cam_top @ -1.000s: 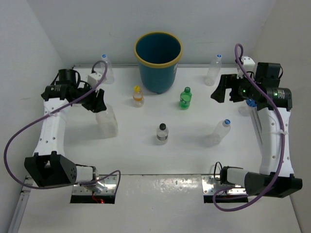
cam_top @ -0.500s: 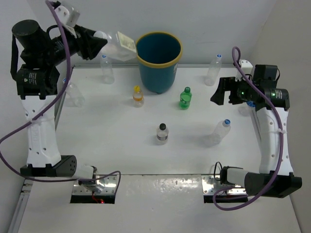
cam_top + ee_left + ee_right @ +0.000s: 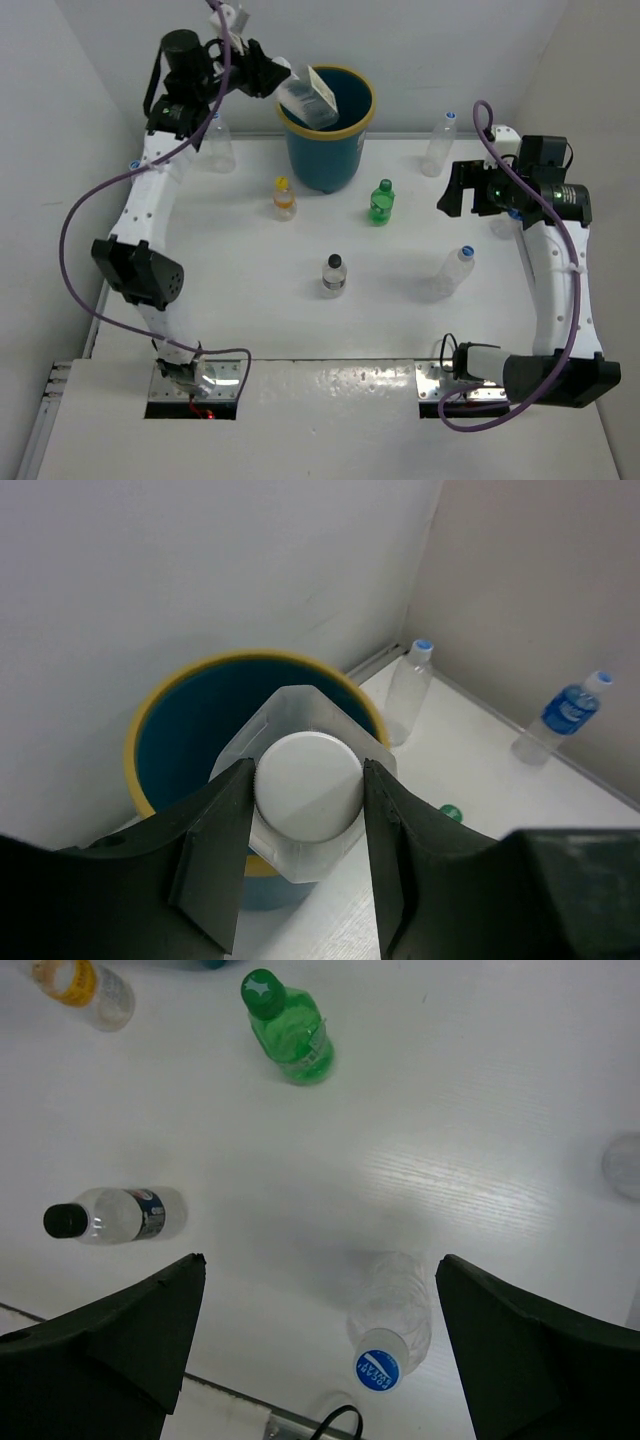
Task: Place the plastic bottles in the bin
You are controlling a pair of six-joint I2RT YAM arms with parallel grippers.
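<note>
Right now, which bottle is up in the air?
The wide white-capped bottle, in the left gripper over the bin; the rest stand on the table.

The held bottle point(image 3: 307, 785) hides part of the bin point(image 3: 185, 720), and the right wrist view crops a clear bottle point(image 3: 625, 1165).

The white flat surface point(image 3: 240, 300) carries a round teal plastic bin with a yellow rim point(image 3: 322, 160) at the back. Nearer stand an orange-labelled yellow-capped bottle point(image 3: 284, 199), a green plastic bottle point(image 3: 381, 203), a clear black-capped bottle point(image 3: 334, 276) and a clear blue-capped bottle point(image 3: 452, 272). A clear rear-left bottle point(image 3: 219, 147) and a clear rear-right bottle point(image 3: 438, 146) stand by the wall.
</note>
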